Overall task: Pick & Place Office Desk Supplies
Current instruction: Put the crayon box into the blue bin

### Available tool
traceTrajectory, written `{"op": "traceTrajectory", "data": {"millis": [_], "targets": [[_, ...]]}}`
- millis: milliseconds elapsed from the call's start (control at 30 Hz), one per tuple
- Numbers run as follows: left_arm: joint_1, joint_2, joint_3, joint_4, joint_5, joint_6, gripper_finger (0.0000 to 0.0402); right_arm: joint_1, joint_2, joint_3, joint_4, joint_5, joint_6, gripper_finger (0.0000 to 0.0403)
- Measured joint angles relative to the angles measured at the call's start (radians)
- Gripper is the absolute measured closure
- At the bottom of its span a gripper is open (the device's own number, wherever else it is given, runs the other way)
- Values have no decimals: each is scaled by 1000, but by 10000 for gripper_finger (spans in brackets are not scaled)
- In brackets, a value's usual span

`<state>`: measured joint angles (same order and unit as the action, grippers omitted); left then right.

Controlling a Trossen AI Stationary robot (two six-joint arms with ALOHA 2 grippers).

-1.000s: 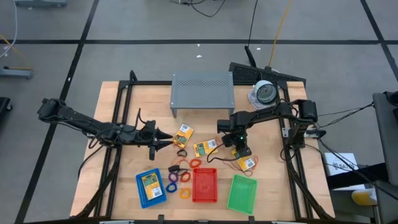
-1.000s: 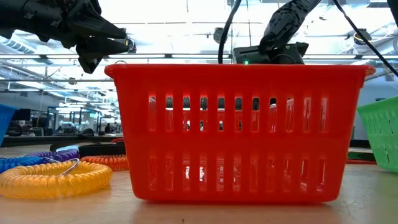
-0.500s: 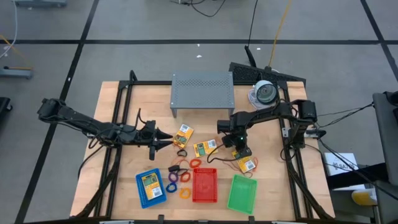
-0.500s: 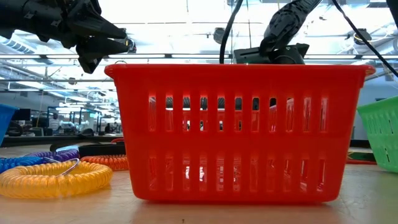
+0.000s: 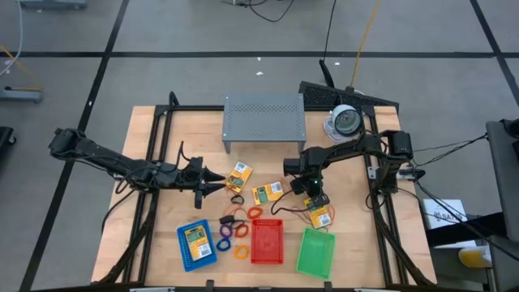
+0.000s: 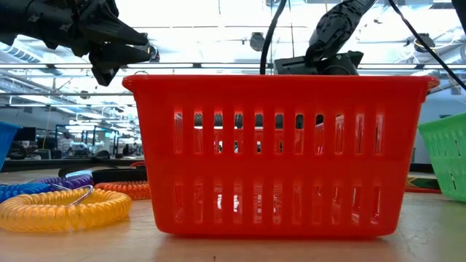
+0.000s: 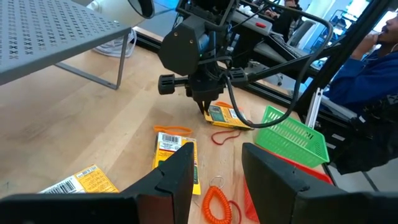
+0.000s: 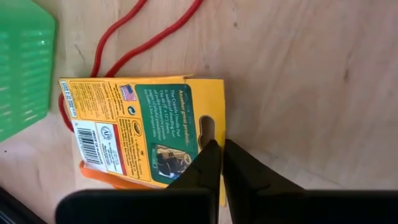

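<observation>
A yellow-and-green crayon box (image 8: 143, 130) lies on the table at the right, over a red rubber band (image 8: 143, 43). My right gripper (image 5: 315, 201) points steeply down at the box's tab end and is shut there. My left gripper (image 7: 217, 174) hovers open and empty above the table's left middle (image 5: 219, 181). Two more crayon boxes (image 5: 238, 175) (image 5: 268, 193) lie flat between the arms. Near the front edge stand a blue tray (image 5: 197, 245) with a box in it, a red tray (image 5: 267, 241) and a green tray (image 5: 315, 252). My right gripper has its two fingers closed at the crayon box's yellow hang-tab end (image 8: 216, 109), next to the tab's slot. The tab's outer edge runs into the slit between the fingers. They come from above, slanting down. The box lies flat on the table.
Coiled rings (image 5: 227, 235) and thin rubber bands (image 5: 255, 212) lie left of the red tray. A grey perforated shelf (image 5: 263, 118) stands at the far middle, a round white-and-grey device (image 5: 343, 122) to its right. Bare wood lies between the shelf and the boxes.
My right gripper has shut at the crayon box's tab end, staying in place above it. The box has turned a little.
</observation>
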<state>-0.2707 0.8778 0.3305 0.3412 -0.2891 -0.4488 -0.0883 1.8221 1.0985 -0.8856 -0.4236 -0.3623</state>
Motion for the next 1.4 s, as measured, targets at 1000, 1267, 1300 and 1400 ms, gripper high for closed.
{"op": "traceTrajectory", "data": {"millis": [1000, 1267, 1300, 1400], "targets": [[0, 0, 0, 80, 0, -5, 258, -2, -480, 6, 184, 82, 290, 403], [15, 16, 0, 83, 1, -10, 217, -2, -491, 6, 378, 41, 376, 403], [20, 19, 0, 82, 2, -7, 210, -2, -491, 6, 407, 26, 387, 403], [31, 20, 0, 109, 24, 55, 193, -2, -491, 6, 495, -4, 427, 403]]}}
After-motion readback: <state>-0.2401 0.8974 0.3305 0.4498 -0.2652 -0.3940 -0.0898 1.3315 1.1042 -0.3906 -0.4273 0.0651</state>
